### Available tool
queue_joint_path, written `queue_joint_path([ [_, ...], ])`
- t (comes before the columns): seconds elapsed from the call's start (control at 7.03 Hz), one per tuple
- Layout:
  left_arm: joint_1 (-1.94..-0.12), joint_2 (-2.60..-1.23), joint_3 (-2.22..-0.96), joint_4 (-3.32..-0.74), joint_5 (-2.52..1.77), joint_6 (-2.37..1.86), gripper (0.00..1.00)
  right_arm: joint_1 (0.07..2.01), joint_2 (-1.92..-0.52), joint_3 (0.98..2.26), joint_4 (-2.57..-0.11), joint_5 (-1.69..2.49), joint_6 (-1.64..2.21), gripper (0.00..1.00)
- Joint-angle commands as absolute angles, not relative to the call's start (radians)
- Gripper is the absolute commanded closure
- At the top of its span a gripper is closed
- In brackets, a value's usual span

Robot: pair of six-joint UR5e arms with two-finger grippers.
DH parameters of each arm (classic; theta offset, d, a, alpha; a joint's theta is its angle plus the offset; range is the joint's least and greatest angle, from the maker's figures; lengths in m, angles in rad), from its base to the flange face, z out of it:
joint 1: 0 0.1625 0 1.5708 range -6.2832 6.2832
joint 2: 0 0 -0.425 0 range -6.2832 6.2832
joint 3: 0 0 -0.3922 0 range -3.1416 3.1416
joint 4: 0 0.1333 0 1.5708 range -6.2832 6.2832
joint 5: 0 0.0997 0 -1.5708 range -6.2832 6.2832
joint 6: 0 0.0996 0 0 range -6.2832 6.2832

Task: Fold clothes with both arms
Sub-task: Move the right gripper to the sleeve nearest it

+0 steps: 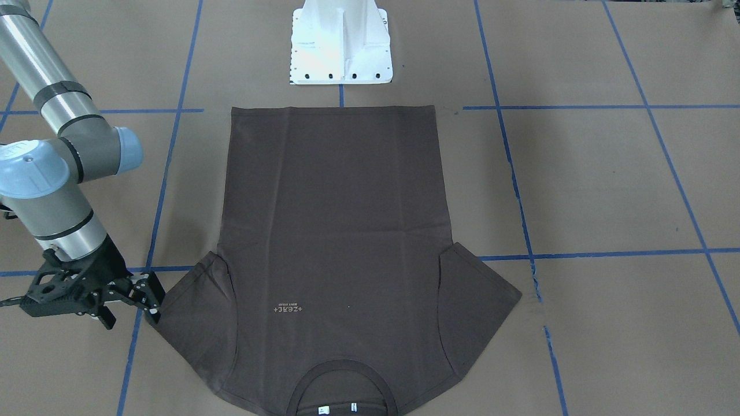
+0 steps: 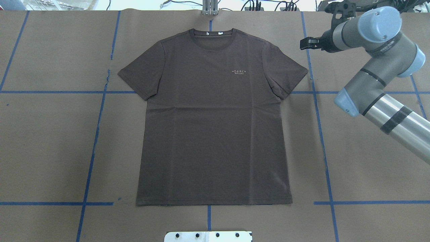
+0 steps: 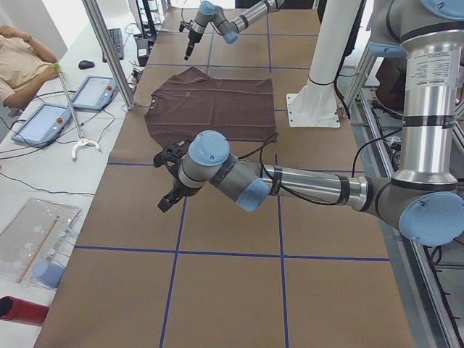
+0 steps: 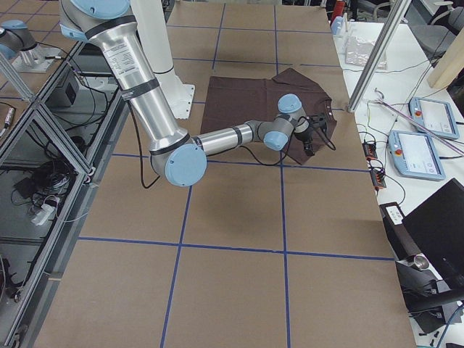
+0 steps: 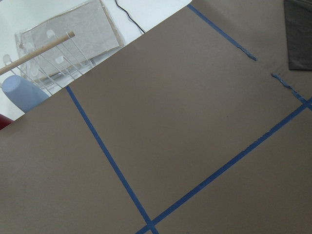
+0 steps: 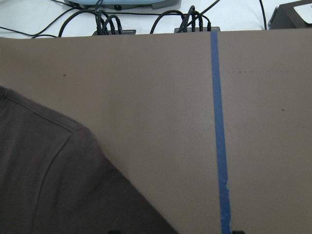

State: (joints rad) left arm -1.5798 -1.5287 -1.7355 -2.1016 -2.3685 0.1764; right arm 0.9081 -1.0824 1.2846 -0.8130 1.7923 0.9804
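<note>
The dark brown T-shirt lies flat and spread out, face up, collar toward the table's far side; it also shows in the front view. My right gripper hovers just outside the sleeve on the robot's right, jaws apart and empty; it also shows in the overhead view. The right wrist view shows that sleeve below it. My left gripper shows only in the exterior left view, held above bare table well short of the shirt; I cannot tell whether it is open or shut.
The white pedestal base stands at the shirt's hem end. Blue tape lines cross the brown table cover. Beyond the far edge are tablets, a metal post, cables and a clear rack with a blue cup.
</note>
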Motion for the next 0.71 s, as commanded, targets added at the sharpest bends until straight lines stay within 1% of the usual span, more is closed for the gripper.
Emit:
queue_joint_path([
  [0.0,-1.580,-1.528,-1.735,-2.102,-2.368,0.176,0.00,0.864,-1.086,1.249,-0.798,1.736,0.993,0.23],
  [0.14,-1.578,-1.528,-1.735,-2.102,-2.368,0.176,0.00,0.864,-1.086,1.232,-0.795,1.735,0.992,0.26],
  [0.57,-1.578,-1.528,-1.735,-2.102,-2.368,0.176,0.00,0.854,-1.086,1.209,-0.796,1.727,0.992,0.29],
])
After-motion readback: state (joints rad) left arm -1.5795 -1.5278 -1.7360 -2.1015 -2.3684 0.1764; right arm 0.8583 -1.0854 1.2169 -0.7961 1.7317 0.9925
